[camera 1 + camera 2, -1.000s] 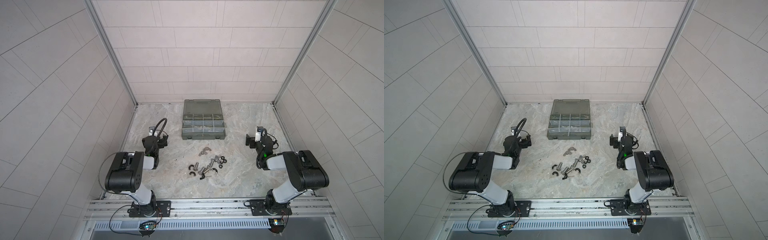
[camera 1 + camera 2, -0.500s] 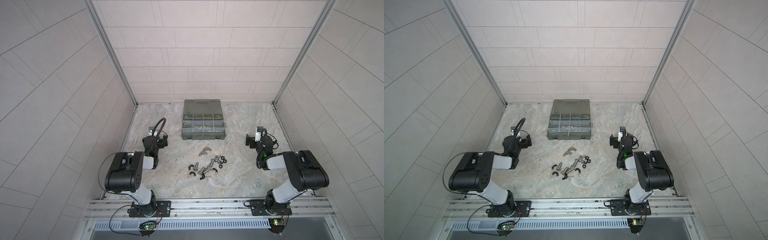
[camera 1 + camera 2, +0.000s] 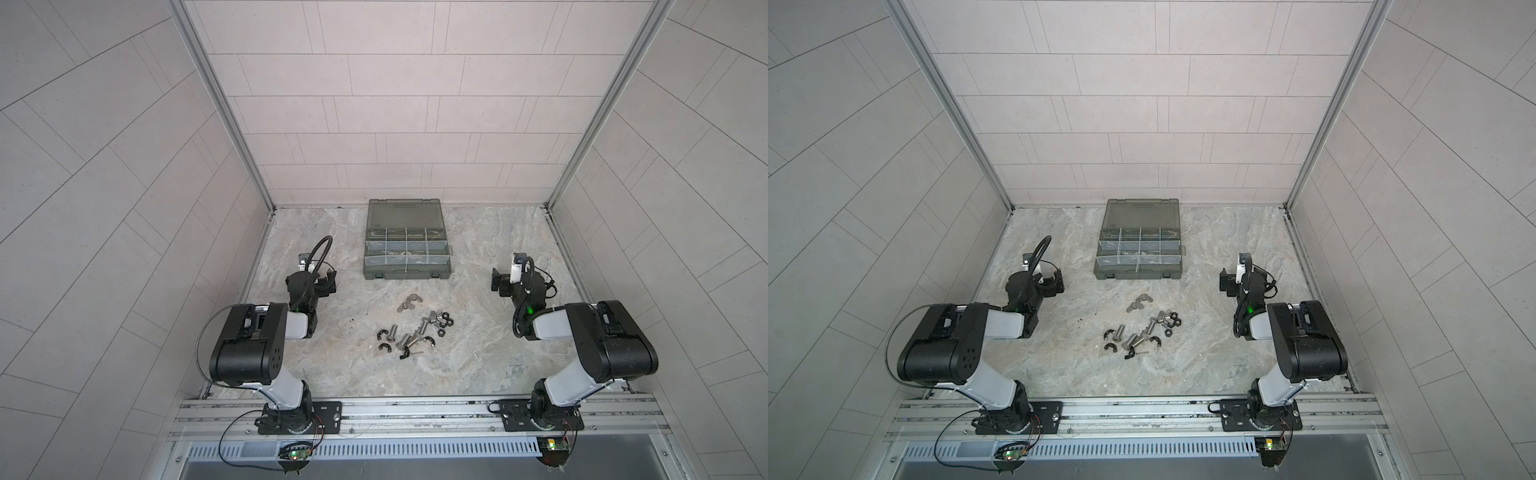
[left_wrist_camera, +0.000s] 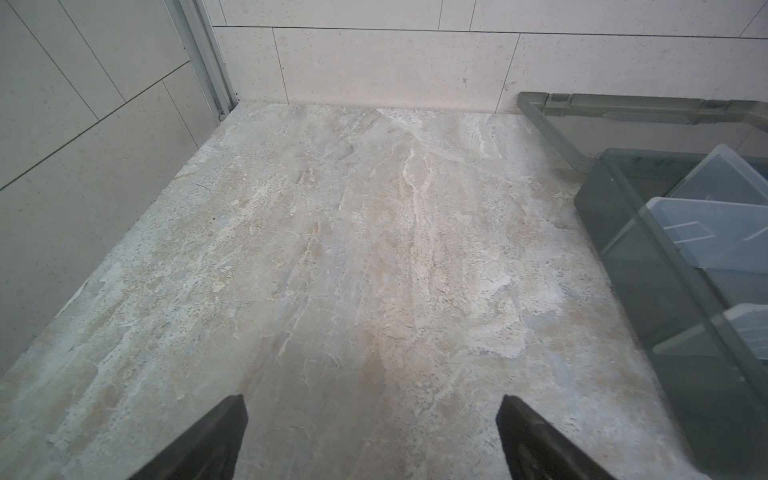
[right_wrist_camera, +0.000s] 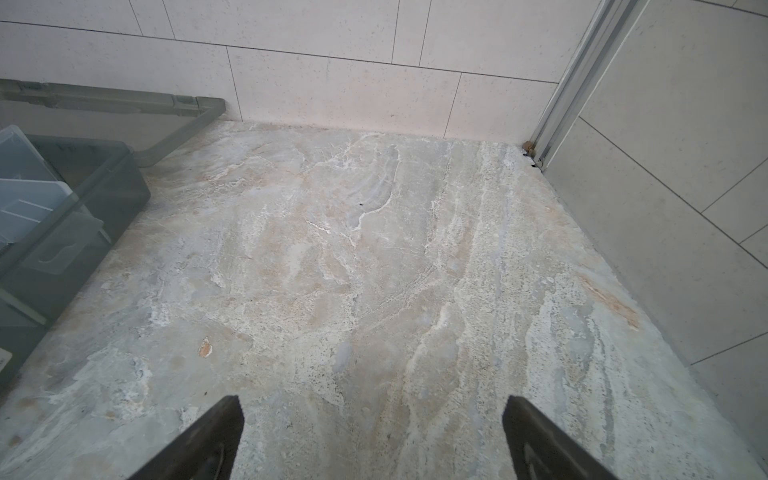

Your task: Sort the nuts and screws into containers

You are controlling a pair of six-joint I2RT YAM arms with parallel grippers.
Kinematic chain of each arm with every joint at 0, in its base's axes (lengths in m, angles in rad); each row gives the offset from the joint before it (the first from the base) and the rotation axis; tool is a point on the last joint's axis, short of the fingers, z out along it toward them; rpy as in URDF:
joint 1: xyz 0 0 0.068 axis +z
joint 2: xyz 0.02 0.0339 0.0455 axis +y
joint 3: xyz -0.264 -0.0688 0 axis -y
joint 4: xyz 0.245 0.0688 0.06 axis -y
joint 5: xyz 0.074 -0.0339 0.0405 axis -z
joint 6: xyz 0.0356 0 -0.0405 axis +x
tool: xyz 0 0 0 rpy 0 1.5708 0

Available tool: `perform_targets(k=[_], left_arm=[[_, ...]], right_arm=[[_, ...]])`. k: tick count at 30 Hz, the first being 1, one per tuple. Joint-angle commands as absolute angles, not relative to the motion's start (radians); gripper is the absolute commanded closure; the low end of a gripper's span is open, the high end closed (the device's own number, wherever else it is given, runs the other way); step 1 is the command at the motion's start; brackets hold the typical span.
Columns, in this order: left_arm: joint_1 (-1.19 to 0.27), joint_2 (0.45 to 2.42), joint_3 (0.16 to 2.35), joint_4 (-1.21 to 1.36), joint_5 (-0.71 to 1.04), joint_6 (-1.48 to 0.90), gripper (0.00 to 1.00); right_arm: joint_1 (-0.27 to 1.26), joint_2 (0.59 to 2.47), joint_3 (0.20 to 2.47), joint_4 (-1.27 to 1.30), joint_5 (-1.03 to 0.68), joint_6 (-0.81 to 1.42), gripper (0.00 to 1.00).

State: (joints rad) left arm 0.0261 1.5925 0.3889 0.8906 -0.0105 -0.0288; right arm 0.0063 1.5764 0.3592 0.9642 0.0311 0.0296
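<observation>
Left gripper [image 4: 371,401]: your jaws stand wide apart with nothing between them. Only bare table [image 4: 332,249] lies under the tips in the left wrist view.
Right gripper [image 5: 371,400]: the same for you here, jaws spread wide and empty, low over bare table.
Left gripper, place: off the left end of the case [image 3: 405,273], near its front corner and not touching. The case's end wall sits at the edge of the left wrist view.
Right gripper, place: off the right end of the case, near its front corner, also apart from it.
Case: open on the table, with the lid [image 3: 405,212] laid back flat on the side away from the arms.
Containers [image 3: 395,248]: rows of compartments with pale dividers inside the case. They are too small in both top views for you to judge the contents.
Screws [image 3: 405,340]: a loose pile lying on their sides in front of the case's front wall, about on its midline and apart from it.
Nuts [image 3: 444,323]: black hex ones at the pile's right edge, just beside a screw.
Wing nuts [image 3: 411,297]: two silver ones, the pieces of the pile nearest the case.
Clips [image 3: 384,347]: small black hooked pieces mixed among the screws, mostly on the side of the pile far from the case.
Pile vs grippers: the pile lies farther from the case's front wall than either of your grippers and touches neither.
</observation>
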Motion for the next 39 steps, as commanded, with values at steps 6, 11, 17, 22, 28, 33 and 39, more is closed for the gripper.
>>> perform_targets(k=[6, 11, 17, 22, 28, 33, 39], left_arm=[[0.022, 1.589, 0.408, 0.898, -0.011, -0.024, 0.00], [0.021, 1.572, 0.409, 0.882, 0.049, -0.001, 0.01], [0.017, 1.451, 0.514, 0.603, 0.103, 0.022, 0.01], [-0.055, 1.410, 0.541, 0.536, 0.018, 0.086, 0.01], [-0.100, 1.261, 0.468, 0.724, 0.037, -0.112, 0.00], [-0.256, 1.241, 0.554, 0.553, -0.057, -0.149, 0.00], [-0.463, 1.199, 0.651, 0.266, -0.269, -0.198, 0.00]], right_arm=[[0.009, 1.577, 0.366, 0.964, 0.031, 0.021, 0.01], [0.008, 1.577, 0.366, 0.966, 0.031, 0.021, 0.01], [-0.004, 1.577, 0.366, 0.968, 0.004, 0.024, 0.01], [0.021, 1.551, 0.372, 0.933, 0.060, 0.005, 0.01], [0.061, 1.421, 0.570, 0.435, 0.291, 0.099, 0.01], [0.238, 1.341, 0.668, 0.212, 0.505, 0.115, 0.01], [0.437, 1.389, 0.942, -0.254, 0.711, 0.288, 0.01]])
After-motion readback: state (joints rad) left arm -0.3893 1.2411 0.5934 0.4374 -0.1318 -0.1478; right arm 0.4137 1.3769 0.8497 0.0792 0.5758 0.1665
